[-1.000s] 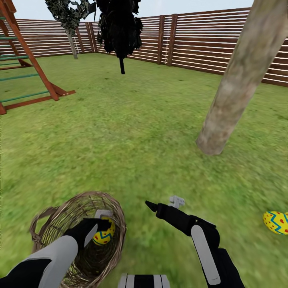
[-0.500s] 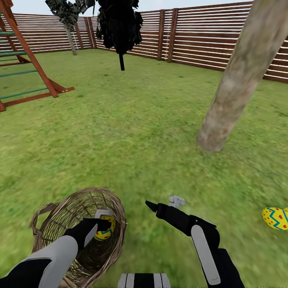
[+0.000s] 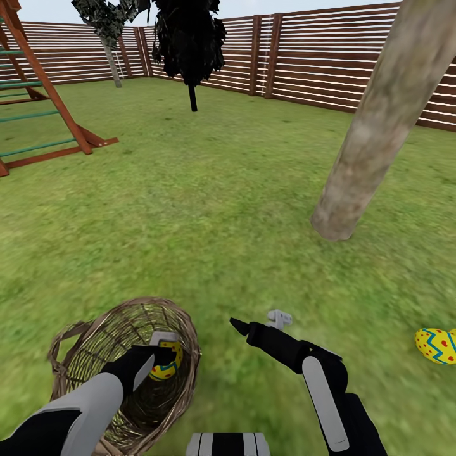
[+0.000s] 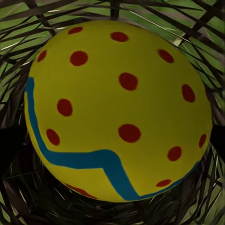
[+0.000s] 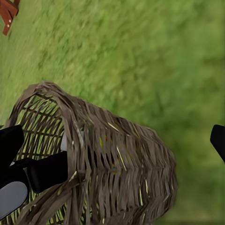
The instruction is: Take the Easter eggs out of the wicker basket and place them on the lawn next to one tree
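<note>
The left end effector (image 3: pixel 161 356) reaches into a round tan-brown woven-twig basket (image 3: pixel 88 345) on mottled green grass (image 3: pixel 209 209), its fingers around a bright yellow egg with red dots and a blue zigzag (image 4: pixel 117 110); the wrist view shows twigs behind it. The right end effector (image 3: pixel 256 323) hovers beside the basket, jaws apart. A second matching egg (image 3: pixel 436 345) lies near a pale grey-brown trunk (image 3: pixel 373 126).

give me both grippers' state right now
Left gripper: inside the basket, around an egg; cannot tell if it is closed on it.
Right gripper: above the lawn, holding nothing; open or closed cannot be told.
</note>
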